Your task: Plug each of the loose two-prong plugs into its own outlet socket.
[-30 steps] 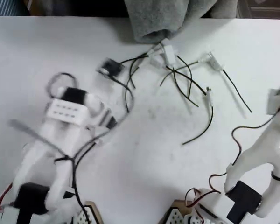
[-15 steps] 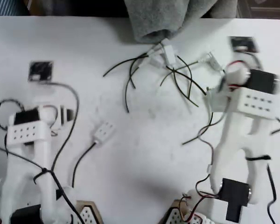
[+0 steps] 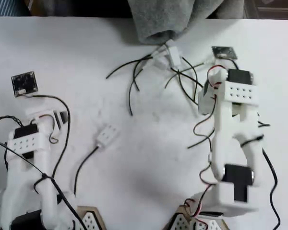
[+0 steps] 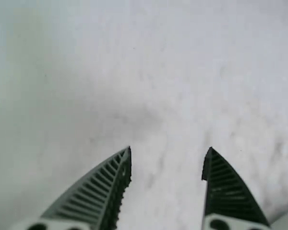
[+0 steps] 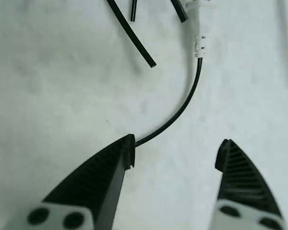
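Note:
A white outlet socket (image 3: 107,135) lies on the table left of centre, its black cord (image 3: 82,165) trailing toward the near edge. More white plugs and sockets (image 3: 165,55) sit in a tangle of black cords (image 3: 182,79) at the back centre. My right gripper (image 5: 177,146) is open, low over the table. A white two-prong plug (image 5: 199,45) lies just beyond it, and that plug's black cord (image 5: 180,112) runs under one finger (image 5: 110,177). In the high view the right gripper (image 3: 205,98) is at the tangle's right side. My left gripper (image 4: 169,152) is open over bare table, left of the socket.
A grey cloth (image 3: 168,19) hangs over the table's far edge behind the cords. Loose black cord ends (image 5: 153,63) lie beyond the right gripper. Both arm bases (image 3: 93,220) stand at the near edge. The table (image 3: 149,158) between the arms is white.
The left arm pulled back to the left, and the white socket now lies uncovered on the table. The right arm swung in from the right edge to the cord tangle.

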Robot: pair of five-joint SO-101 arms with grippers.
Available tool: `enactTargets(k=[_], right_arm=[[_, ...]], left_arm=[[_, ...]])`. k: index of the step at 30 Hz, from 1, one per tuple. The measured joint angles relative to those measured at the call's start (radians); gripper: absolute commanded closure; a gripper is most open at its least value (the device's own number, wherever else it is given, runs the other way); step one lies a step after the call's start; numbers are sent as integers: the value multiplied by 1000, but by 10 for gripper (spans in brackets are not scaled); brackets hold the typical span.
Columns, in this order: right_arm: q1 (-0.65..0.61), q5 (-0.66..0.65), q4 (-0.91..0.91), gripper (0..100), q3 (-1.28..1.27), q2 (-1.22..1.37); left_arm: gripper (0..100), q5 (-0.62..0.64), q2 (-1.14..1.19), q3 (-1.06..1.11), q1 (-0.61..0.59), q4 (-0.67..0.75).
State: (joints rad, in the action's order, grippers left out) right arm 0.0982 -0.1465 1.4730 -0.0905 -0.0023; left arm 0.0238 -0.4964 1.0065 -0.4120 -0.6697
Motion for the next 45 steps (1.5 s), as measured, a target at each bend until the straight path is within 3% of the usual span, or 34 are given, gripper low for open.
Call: enactTargets(k=[6, 13, 22, 29, 40, 45], right_arm=[[-87, -146, -25, 730, 35, 138], [32, -152, -160, 730, 135, 259], [46, -180, -212, 733, 379, 605], [61, -198, -100, 844, 712, 829], [68, -199, 106, 846, 1172, 1051], [112, -284, 172, 845, 1277, 1117]], left_arm=[[756, 0, 0, 0, 14, 2], [756, 0, 0, 0, 12, 2], [756, 0, 0, 0, 12, 2], [756, 0, 0, 0, 12, 2], [756, 0, 0, 0, 12, 2], [756, 0, 0, 0, 12, 2]])
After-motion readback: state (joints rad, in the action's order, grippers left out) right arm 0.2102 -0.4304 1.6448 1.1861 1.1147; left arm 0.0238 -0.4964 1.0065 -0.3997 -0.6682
